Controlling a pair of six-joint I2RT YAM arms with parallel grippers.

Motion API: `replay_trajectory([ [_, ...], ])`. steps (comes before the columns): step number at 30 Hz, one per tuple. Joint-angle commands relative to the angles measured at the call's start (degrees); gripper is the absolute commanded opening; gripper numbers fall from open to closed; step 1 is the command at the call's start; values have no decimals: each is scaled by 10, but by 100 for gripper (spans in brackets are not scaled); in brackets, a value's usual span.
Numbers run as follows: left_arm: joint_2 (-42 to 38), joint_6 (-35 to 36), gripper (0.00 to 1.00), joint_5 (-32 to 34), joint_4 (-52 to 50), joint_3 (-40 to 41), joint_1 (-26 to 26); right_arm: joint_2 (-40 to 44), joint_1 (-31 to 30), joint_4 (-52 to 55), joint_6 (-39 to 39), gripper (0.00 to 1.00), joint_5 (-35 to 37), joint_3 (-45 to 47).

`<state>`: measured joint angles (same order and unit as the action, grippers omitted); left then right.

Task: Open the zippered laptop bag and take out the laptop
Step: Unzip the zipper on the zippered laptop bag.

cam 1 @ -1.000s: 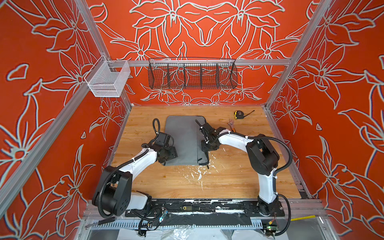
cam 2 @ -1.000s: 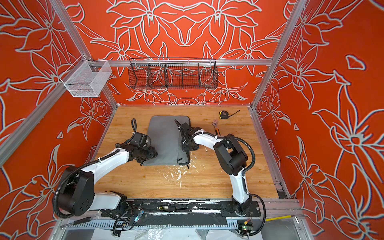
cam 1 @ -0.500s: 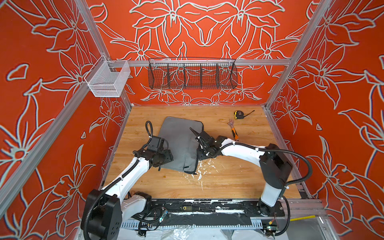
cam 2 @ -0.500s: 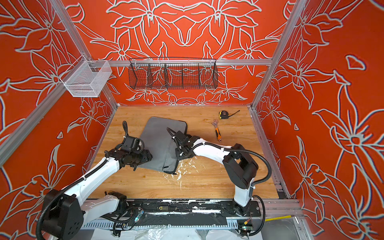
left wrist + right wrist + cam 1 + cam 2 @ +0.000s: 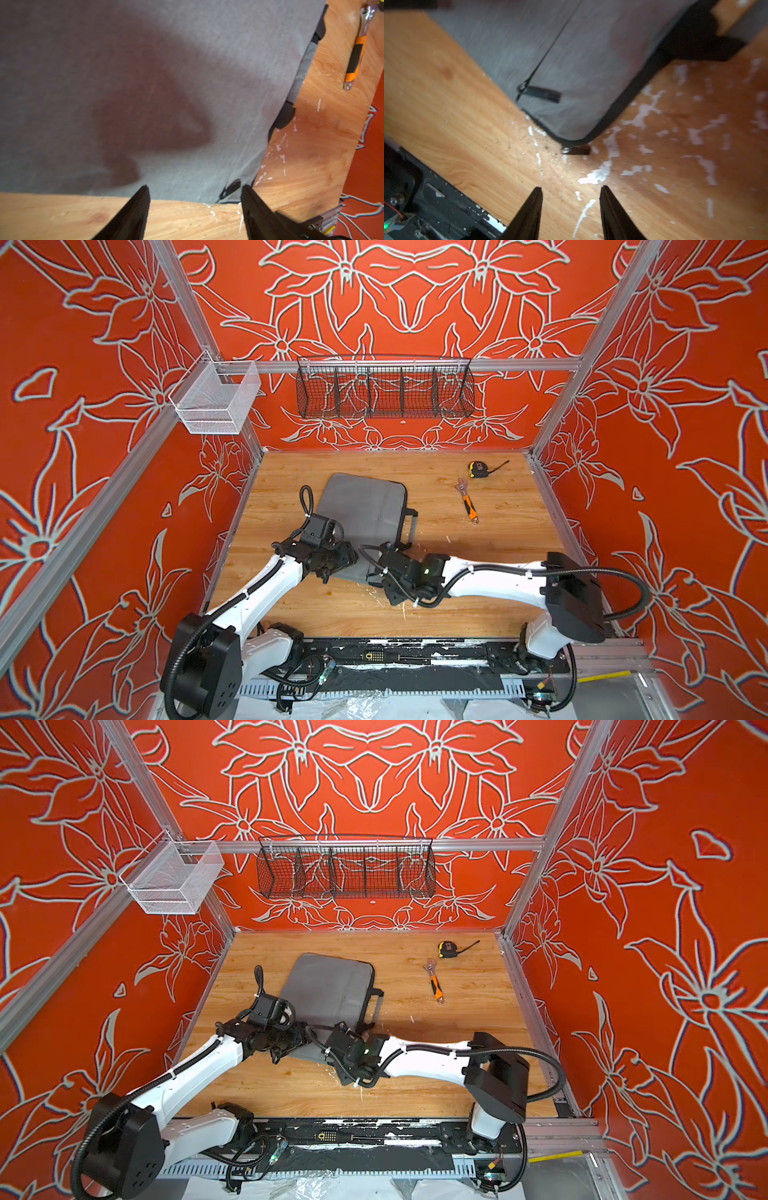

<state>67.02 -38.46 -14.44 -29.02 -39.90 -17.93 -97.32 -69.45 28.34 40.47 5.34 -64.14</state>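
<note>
Bag: the grey bag point(image 5: 361, 506) lay flat on the table point(image 5: 498, 539), turned a bit to one side. It shows in both top views point(image 5: 328, 986).
Bag edge: black trim ran round it, and a black handle point(image 5: 411, 526) stuck out from its right side.
Left gripper: the left gripper point(image 5: 194, 191) was wide apart with nothing between its tips. It hung over the bag's near edge point(image 5: 145, 83). I could not tell if it touched the cloth.
Right gripper: the right gripper point(image 5: 571, 191) was partly apart and held nothing. It hung over bare wood, just past the bag's near right corner point(image 5: 581, 62).
Corner pull: a small black zip pull point(image 5: 579, 150) lay on the wood right at that corner, near the right gripper's tips but not touching them.
Pocket pull: another black pull point(image 5: 542, 94) lay flat on the grey cloth at the end of a thin zip line.
Wood: white flecks point(image 5: 643, 108) dotted the table by the corner.
Wrench: an orange and black wrench point(image 5: 467, 502) lay to the right of the bag, well apart from it.
Tape: a yellow and black tape measure point(image 5: 478, 469) sat near the back right, just past the wrench.
Baskets: a black wire basket point(image 5: 384, 387) hung on the back wall, and a white one point(image 5: 216, 400) hung at the left.
</note>
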Motion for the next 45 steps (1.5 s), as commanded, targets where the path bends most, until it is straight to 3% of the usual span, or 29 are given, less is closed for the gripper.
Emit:
replay_trajectory([
  [1,32,-28,70,-15,34,-12,-27,-40,-15,-17,36,48,-1,-30],
  [4,64,-39,70,-16,47,-13,-48,-59,-15,-26,39,47,-11,-38],
  [11,82,-20,72,10,16,-22,-51,-57,-16,-12,15,20,-1,-47],
  [14,81,-18,72,9,22,-18,-51,-50,-15,5,13,15,22,-46],
  [19,89,-4,72,17,10,-25,-51,-35,-15,30,19,19,66,-34],
  [23,88,0,72,20,10,-17,-51,-28,-8,34,-1,38,73,-26],
  [27,101,-8,72,14,15,-9,-51,-46,-1,67,-26,45,93,-44],
  [45,103,-6,73,13,10,-7,-51,-139,8,44,-112,37,50,-108],
])
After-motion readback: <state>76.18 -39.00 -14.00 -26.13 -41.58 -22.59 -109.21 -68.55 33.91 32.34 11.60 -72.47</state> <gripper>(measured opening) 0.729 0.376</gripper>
